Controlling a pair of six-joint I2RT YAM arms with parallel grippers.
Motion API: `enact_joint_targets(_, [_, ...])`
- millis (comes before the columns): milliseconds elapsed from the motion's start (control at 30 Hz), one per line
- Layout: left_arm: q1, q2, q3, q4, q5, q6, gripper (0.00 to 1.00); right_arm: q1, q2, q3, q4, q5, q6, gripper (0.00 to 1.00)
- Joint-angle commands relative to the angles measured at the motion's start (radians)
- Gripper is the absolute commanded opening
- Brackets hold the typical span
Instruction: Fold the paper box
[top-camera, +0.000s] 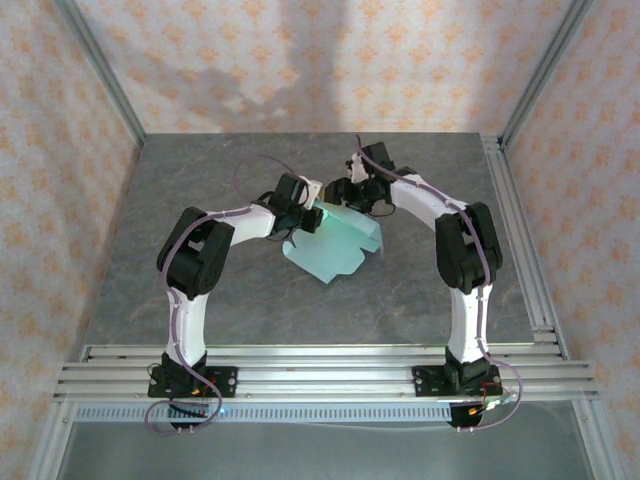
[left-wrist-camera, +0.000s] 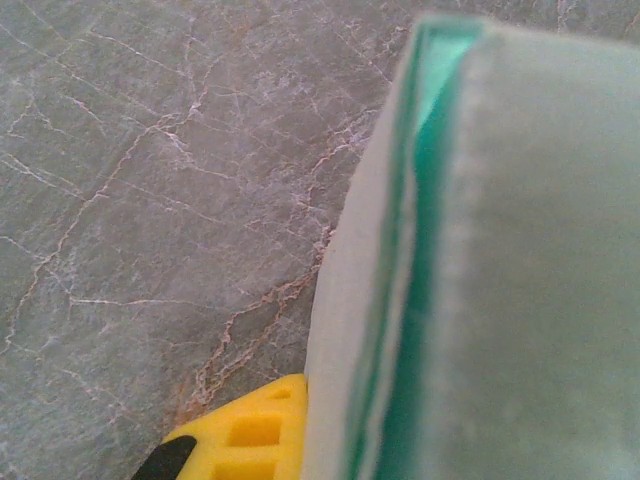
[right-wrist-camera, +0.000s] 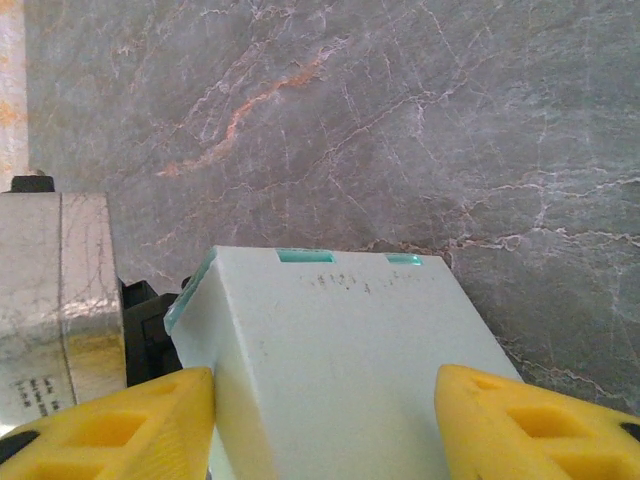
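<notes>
The pale mint-green paper box (top-camera: 340, 240) lies partly folded at mid-table, between both arms. My left gripper (top-camera: 308, 212) meets it from the left. In the left wrist view, stacked card layers of the box (left-wrist-camera: 520, 280) stand edge-on against one yellow finger (left-wrist-camera: 250, 430); the other finger is hidden behind the card, and the gripper (left-wrist-camera: 330, 425) is shut on it. My right gripper (top-camera: 352, 195) comes from the back right. Its yellow fingers (right-wrist-camera: 150, 420) stand apart, and the gripper (right-wrist-camera: 325, 400) is part shut astride a folded box-shaped end (right-wrist-camera: 330, 340) with two slots along its far edge.
The grey marbled table (top-camera: 200, 200) spreads around the box. Aluminium rails (top-camera: 320, 365) run along the near edge and right side. Patterned walls enclose the cell. The left arm's grey wrist body (right-wrist-camera: 60, 290) sits close beside the right gripper's left finger.
</notes>
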Motion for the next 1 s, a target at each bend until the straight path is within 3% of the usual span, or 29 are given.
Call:
enact_joint_targets(0, [-0.002,-0.011,0.018,0.032,0.015,-0.01,0.0,0.001,-0.018,-0.06,-0.033,0.032,0.015,0.59])
enact_joint_targets(300, [-0.003,-0.083,-0.047,0.074,0.054,0.031,0.0,-0.05,-0.197,-0.172,0.077,0.076,0.072,0.65])
enact_joint_targets(467, [-0.002,-0.132,-0.078,0.111,0.124,0.052,0.0,-0.122,-0.29,-0.233,0.133,0.104,0.128,0.64])
enact_joint_targets(600, [-0.004,-0.135,-0.068,0.11,0.235,0.063,0.0,-0.147,-0.261,-0.193,0.051,0.104,0.092,0.63])
enact_joint_targets(767, [-0.009,-0.163,-0.032,0.051,0.346,0.086,0.0,-0.148,-0.207,-0.151,0.066,-0.019,0.051,0.6])
enact_joint_targets(967, [-0.008,-0.196,-0.049,0.091,0.333,0.046,0.0,-0.129,-0.189,-0.135,0.071,-0.16,0.022,0.58])
